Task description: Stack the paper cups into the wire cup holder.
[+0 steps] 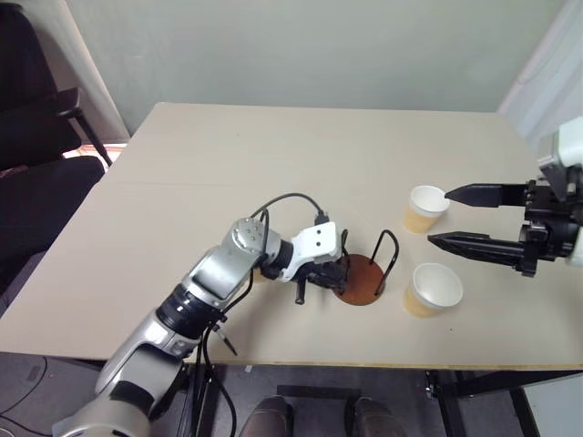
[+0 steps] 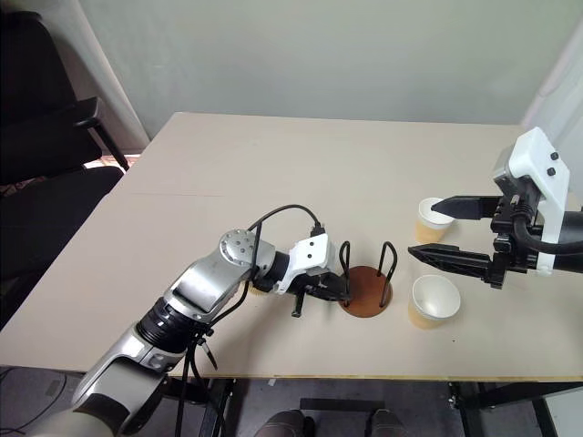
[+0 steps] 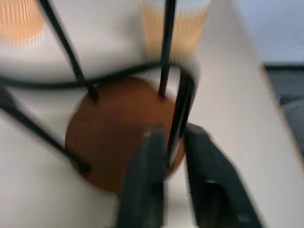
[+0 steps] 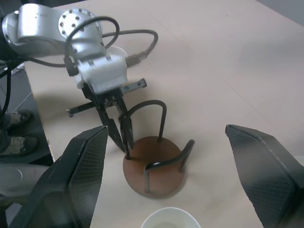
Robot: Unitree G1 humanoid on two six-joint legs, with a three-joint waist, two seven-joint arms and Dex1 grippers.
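The wire cup holder (image 1: 361, 284), a reddish-brown disc with two black wire loops, stands empty near the table's front edge. My left gripper (image 4: 125, 148) reaches it from the left, open a little, with the near loop's wire (image 3: 176, 109) between its fingers. Two tan paper cups stand upright to the holder's right, one farther back (image 1: 425, 208) and one nearer (image 1: 433, 289). A third paper cup (image 4: 116, 50) peeks out behind my left wrist. My right gripper (image 2: 421, 229) hovers wide open and empty above the table, between the two right-hand cups.
The beige table (image 1: 273, 164) stretches bare behind the holder. A black chair (image 1: 36, 137) stands off its left side. The table's front edge (image 1: 364, 366) runs close to the holder and the nearer cup.
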